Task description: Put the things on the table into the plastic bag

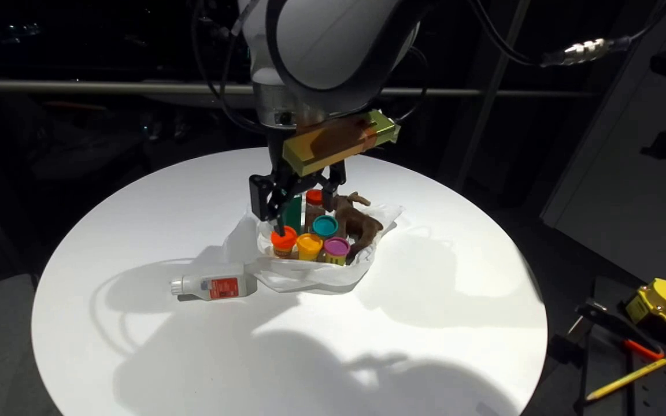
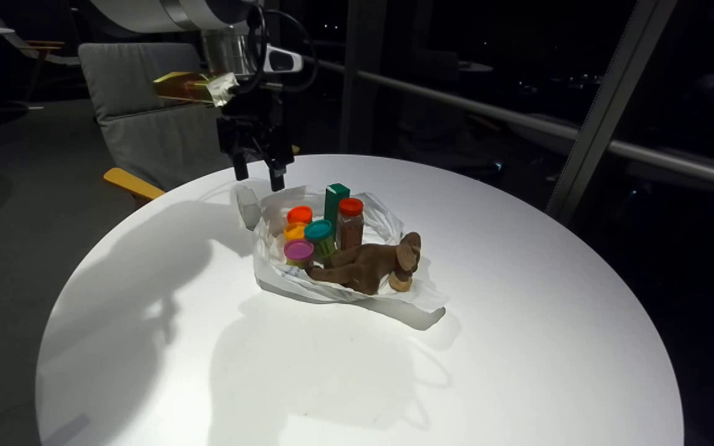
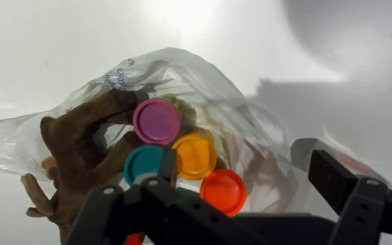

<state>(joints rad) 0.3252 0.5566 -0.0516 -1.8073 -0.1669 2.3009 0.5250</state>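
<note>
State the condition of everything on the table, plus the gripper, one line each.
Plastic bag: mouth open, wrinkled
Orange-red tub: upright, lid on
Yellow-orange tub: upright, lid on
Teal tub: upright, lid on
Purple tub: upright, lid on
Red-lidded jar: upright, lid on
Green box: standing on end
Brown toy animal: lying down
White bottle: on its side, capped, outside the bag
Gripper: jaws open, holding nothing

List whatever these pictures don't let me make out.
Green box: wrist view, mostly hidden behind the hand.
Red-lidded jar: wrist view, mostly lost behind the hand and bottom edge.
Bottle: in an exterior view, label wording too small to read.
Purple-lidded tub: in an exterior view, base hidden by the bag.
</note>
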